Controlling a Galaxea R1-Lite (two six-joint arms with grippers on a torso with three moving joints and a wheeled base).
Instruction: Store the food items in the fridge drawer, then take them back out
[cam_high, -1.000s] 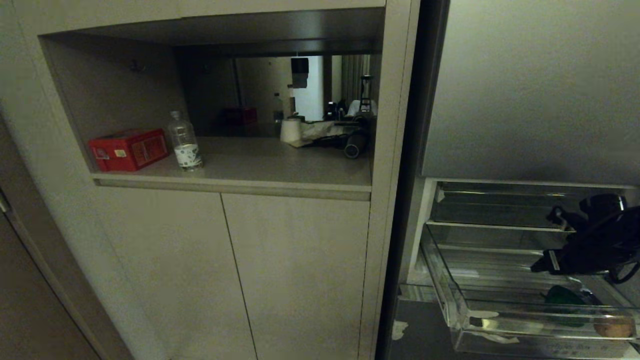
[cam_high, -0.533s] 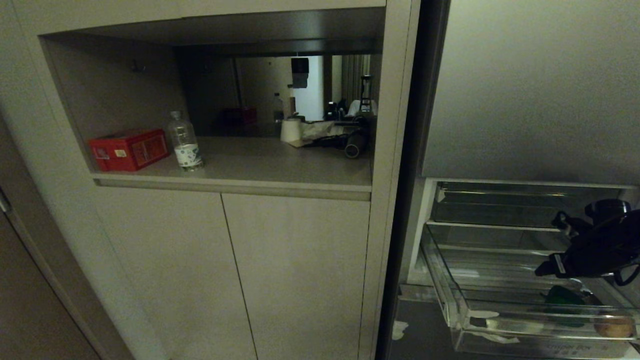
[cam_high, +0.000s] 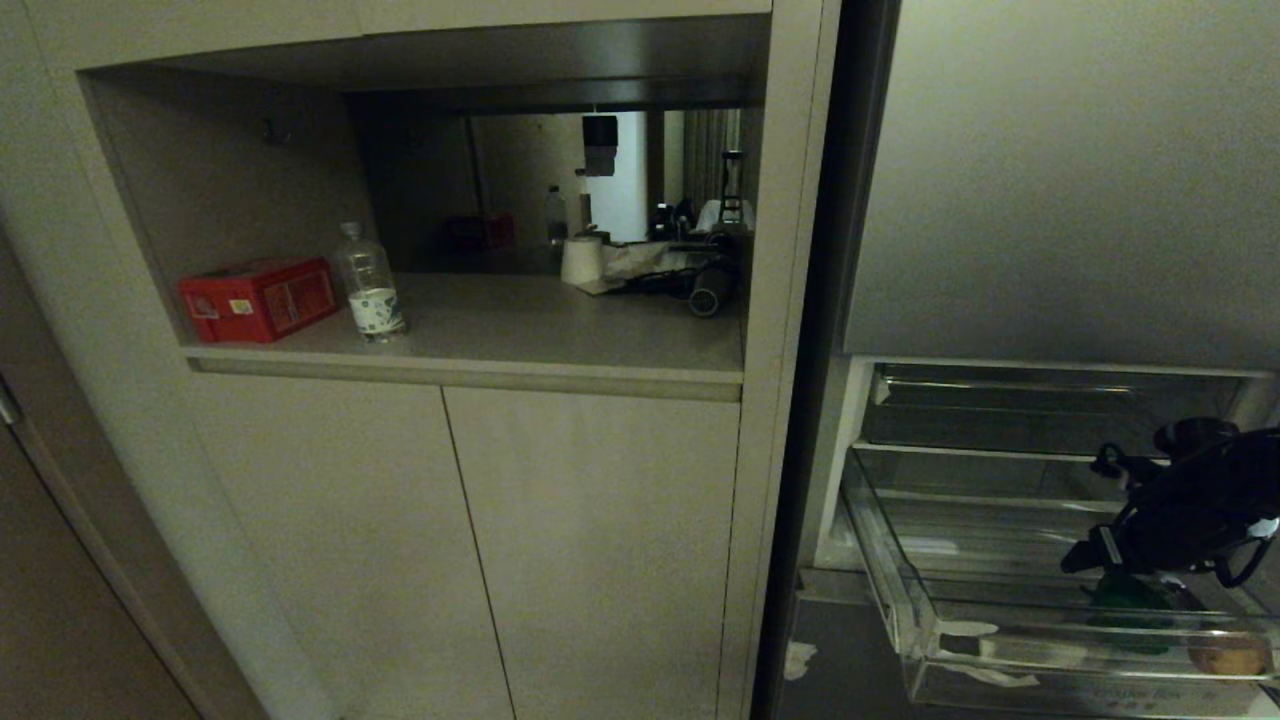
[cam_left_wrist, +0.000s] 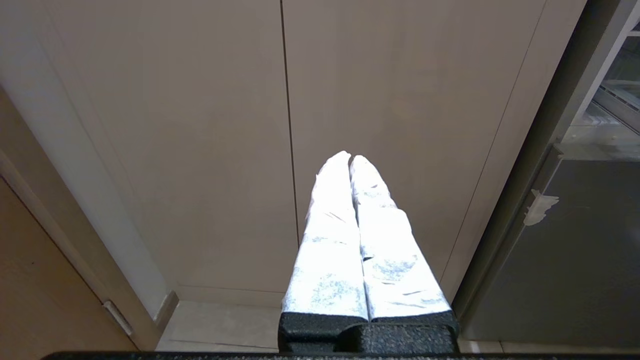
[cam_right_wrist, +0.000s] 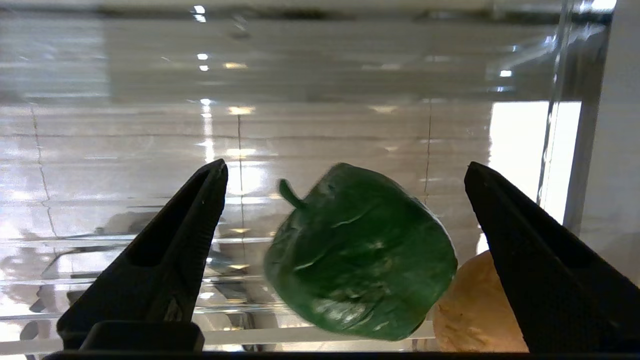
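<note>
The fridge drawer (cam_high: 905, 600), a deep clear bin, stands pulled out at the lower right. In it lie two food items, a dark green pepper-like one (cam_high: 1125, 597) and a smaller tan one (cam_high: 1228, 655) at the front right corner. My right gripper (cam_high: 1090, 512) hangs just above the green item. In the right wrist view this gripper (cam_right_wrist: 345, 167) is open wide, with the green item (cam_right_wrist: 360, 260) lying between and below its black fingers, untouched, and the tan item (cam_right_wrist: 470, 310) beside it. My left gripper (cam_left_wrist: 350, 157) is shut and empty, parked facing the cabinet doors.
A shallower dark tray (cam_high: 1000, 420) sits above the drawer. Left of the fridge, a shelf niche holds a red box (cam_high: 258, 298), a water bottle (cam_high: 370, 285) and a paper roll (cam_high: 582, 260). Beige cabinet doors (cam_high: 590, 540) are below.
My right gripper has sunk a little toward the green item in the drawer. Both food items lie where they were. The left arm has not moved.
</note>
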